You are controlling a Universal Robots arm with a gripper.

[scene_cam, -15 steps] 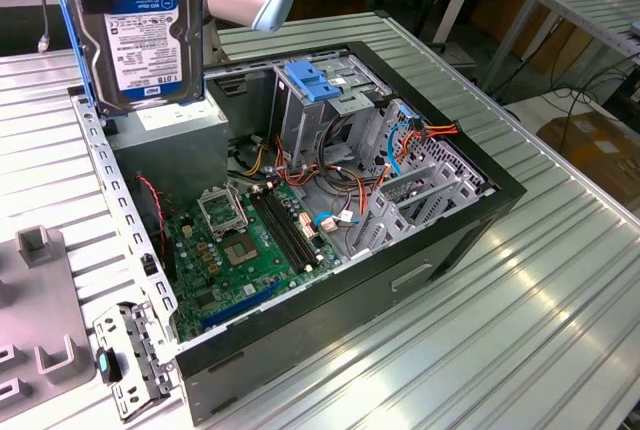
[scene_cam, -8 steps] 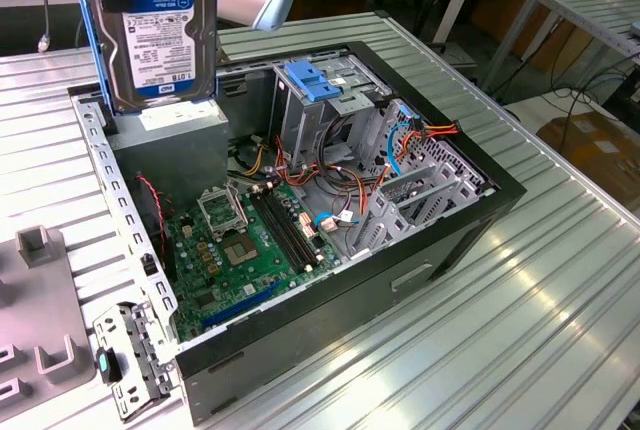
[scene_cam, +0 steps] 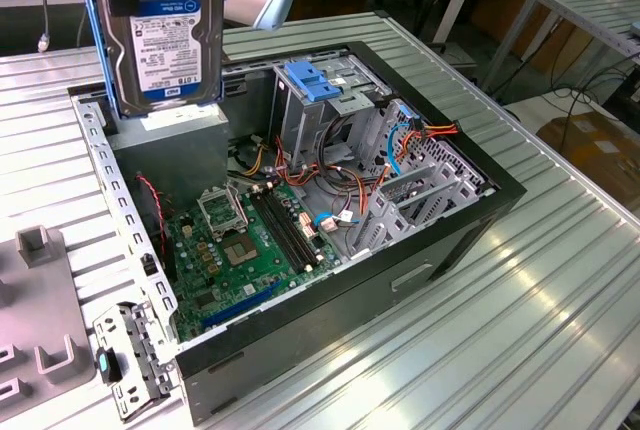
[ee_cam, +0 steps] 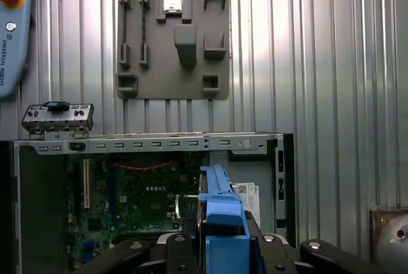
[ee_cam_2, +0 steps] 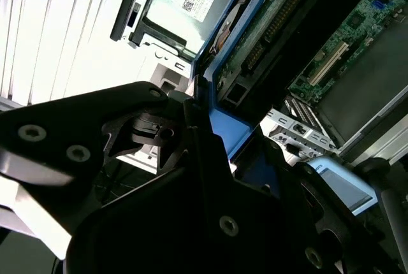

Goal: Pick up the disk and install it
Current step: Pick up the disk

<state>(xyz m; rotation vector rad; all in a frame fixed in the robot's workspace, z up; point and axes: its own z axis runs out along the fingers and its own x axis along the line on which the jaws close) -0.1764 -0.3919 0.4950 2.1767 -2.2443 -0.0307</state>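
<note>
Ribbed metal bench (scene_cam: pixel 540 350) underfoot, workshop desks way behind. Nearest, at the exterior view's left: a small bracket plate (scene_cam: pixel 125 370) w/ a teal tab, up at the case's rim, just beside a grey fixture tray (scene_cam: pixel 40 335). Next back, the open black case (scene_cam: pixel 450 250) on its side, mobo (scene_cam: pixel 240 250) exposed, cables tangled toward the drive cage (scene_cam: pixel 330 115) w/ its blue latch (scene_cam: pixel 315 80) on top. At the case's far corner on the exterior view's left sits the PSU box (scene_cam: pixel 170 140), and above it, clear of it, hangs the disk (scene_cam: pixel 165 35).

The hand (ee_cam: pixel 224 248) is pinching the disk by its flat faces, black fingers (ee_cam: pixel 191 236) pressed in on either side in the first wrist view. Nothing under the disk; it's airborne.

Step, by my read: pick-up done, install not begun. The disk is apart from the cage and seated nowhere.

Orientation: stood on end, long axis approx vertical, tipped a touch. Label face looks toward the exterior camera, gripped end up, free short end pointing down at the PSU box.

What the install calls for, my judgement: a carry across the case, long axis turned to match a bay mouth, carrier rails squared up before any push. Which bay, can't tell. Cables by the cage could snag.
</note>
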